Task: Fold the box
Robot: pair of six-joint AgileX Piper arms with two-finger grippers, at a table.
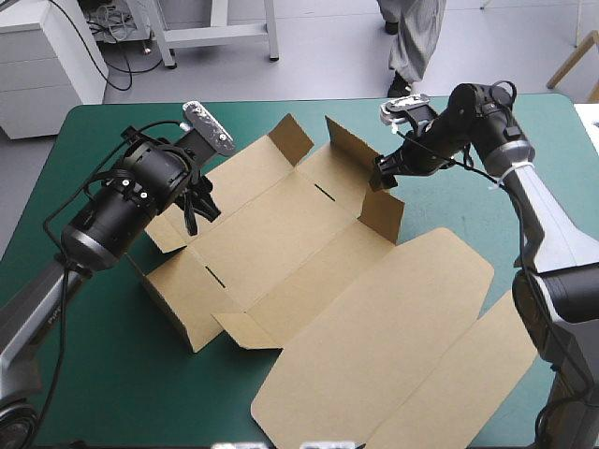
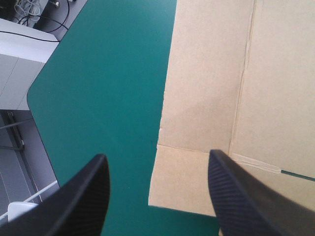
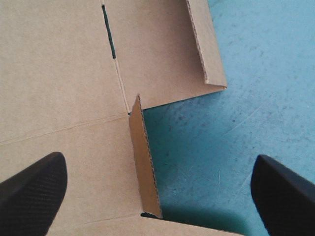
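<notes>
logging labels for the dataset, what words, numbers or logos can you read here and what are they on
No text can be read in any view.
The box: plain brown board, no print, only creases and slots.
The teal-green cover: no marking.
Small pale specks on the left arm's black housing: too small to tell whether they are text.
</notes>
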